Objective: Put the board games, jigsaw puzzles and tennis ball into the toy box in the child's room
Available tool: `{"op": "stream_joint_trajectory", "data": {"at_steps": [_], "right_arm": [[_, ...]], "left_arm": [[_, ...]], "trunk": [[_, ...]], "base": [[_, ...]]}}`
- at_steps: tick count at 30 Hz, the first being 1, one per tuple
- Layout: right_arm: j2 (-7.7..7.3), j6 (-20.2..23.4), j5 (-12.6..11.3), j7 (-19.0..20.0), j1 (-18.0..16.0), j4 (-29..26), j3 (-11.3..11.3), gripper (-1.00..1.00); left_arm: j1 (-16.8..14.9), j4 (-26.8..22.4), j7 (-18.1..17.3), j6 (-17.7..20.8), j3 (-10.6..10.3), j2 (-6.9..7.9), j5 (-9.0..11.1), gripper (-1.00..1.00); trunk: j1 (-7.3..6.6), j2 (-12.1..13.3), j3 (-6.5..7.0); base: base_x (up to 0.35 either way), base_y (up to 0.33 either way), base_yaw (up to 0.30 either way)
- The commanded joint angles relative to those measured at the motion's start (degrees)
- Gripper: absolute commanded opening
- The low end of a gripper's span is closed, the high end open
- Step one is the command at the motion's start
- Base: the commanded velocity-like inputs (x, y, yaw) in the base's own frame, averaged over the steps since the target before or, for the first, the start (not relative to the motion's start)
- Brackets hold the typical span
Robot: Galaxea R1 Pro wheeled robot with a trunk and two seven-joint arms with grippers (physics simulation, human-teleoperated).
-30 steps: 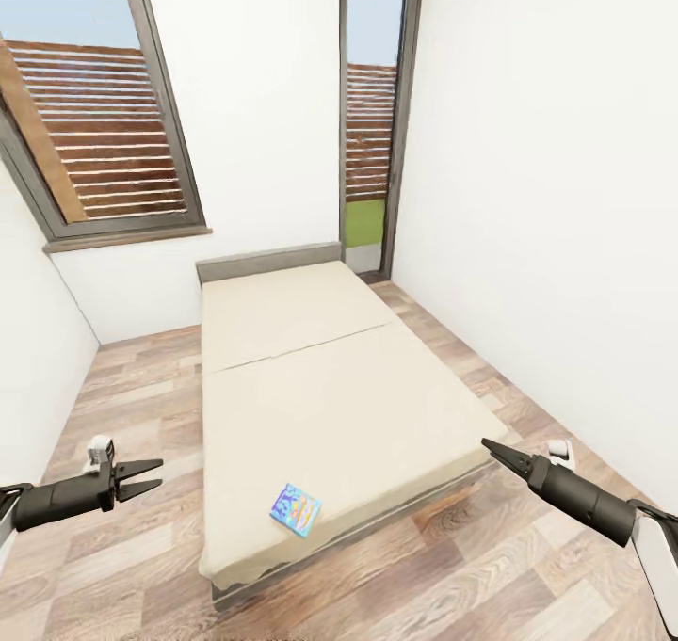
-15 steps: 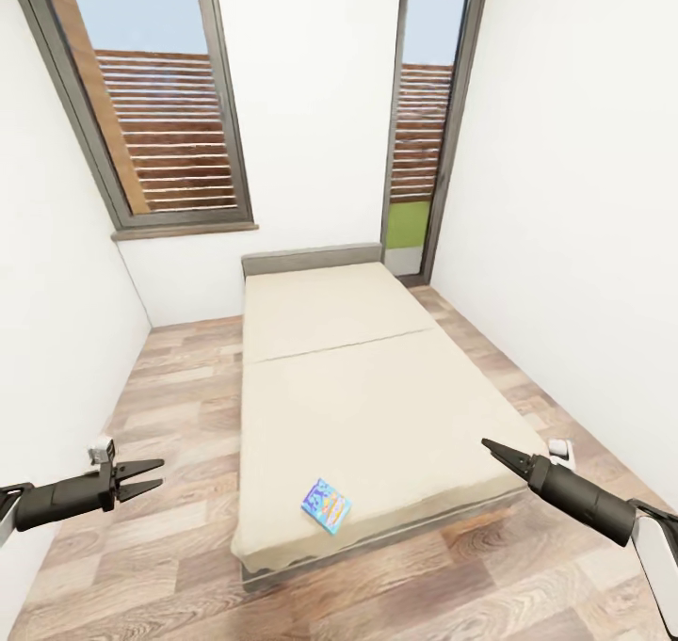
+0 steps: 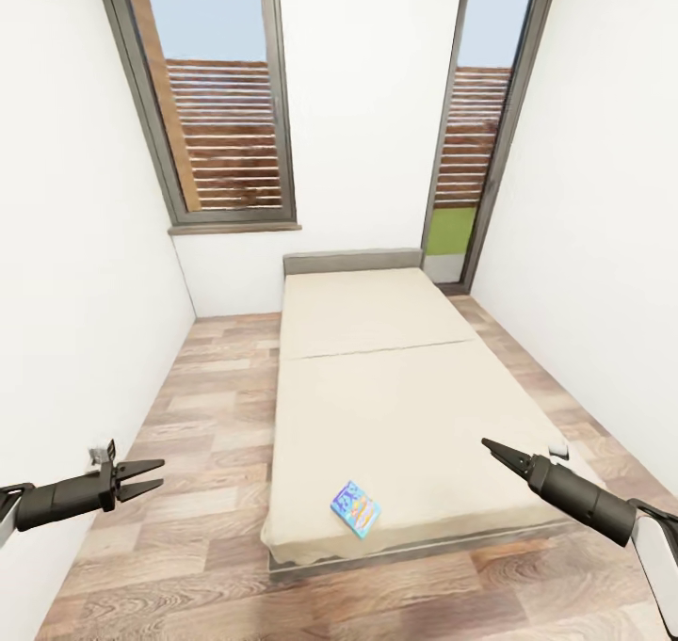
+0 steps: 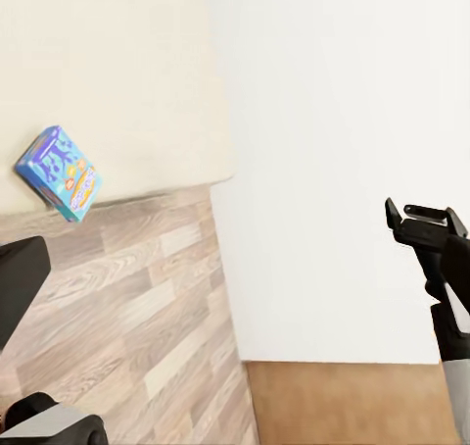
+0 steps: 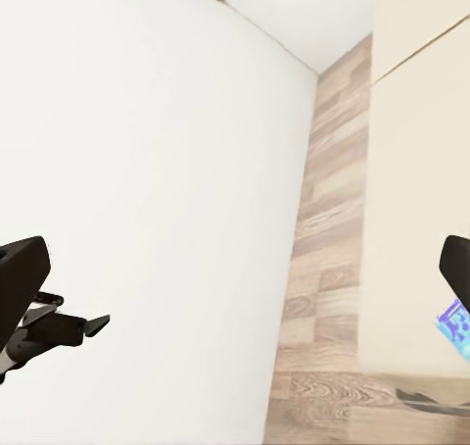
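Head view: the bed fills the middle, and a blue game lies near its bottom edge. The left pincer at lower left is open and empty. The right pincer at lower right is open.

Left wrist view: the game sits at upper left, on the bed.

Bright even daylight, soft shadows, wide-angle stretch
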Motion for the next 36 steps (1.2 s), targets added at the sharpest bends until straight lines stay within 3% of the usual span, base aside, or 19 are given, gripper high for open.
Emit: {"op": "stream_joint_trajectory", "data": {"at_steps": [1,20,36], "right_arm": [[-0.01,0.28,-0.05,0.13,-0.03,-0.01,-0.06,1.0],[-0.1,0.28,-0.05,0.05,-0.03,0.3,-0.2,1.0],[-0.18,0.25,-0.05,0.05,-0.03,0.63,-0.27,1.0]], "left_arm": [[-0.07,0.02,-0.25,0.61,0.04,-0.06,-0.13,1.0],[-0.07,-0.2,-0.25,0.72,-0.01,-3.41,-0.43,1.0],[-0.07,-0.36,-0.25,0.7,0.01,-3.94,-0.55,1.0]], "trunk": [[0.03,-0.12,-0.07],[0.03,-0.12,0.81],[0.03,-0.12,1.48]], "base": [[0.0,0.0,0.277],[0.0,0.0,0.273],[0.0,-0.094,0.253]]}}
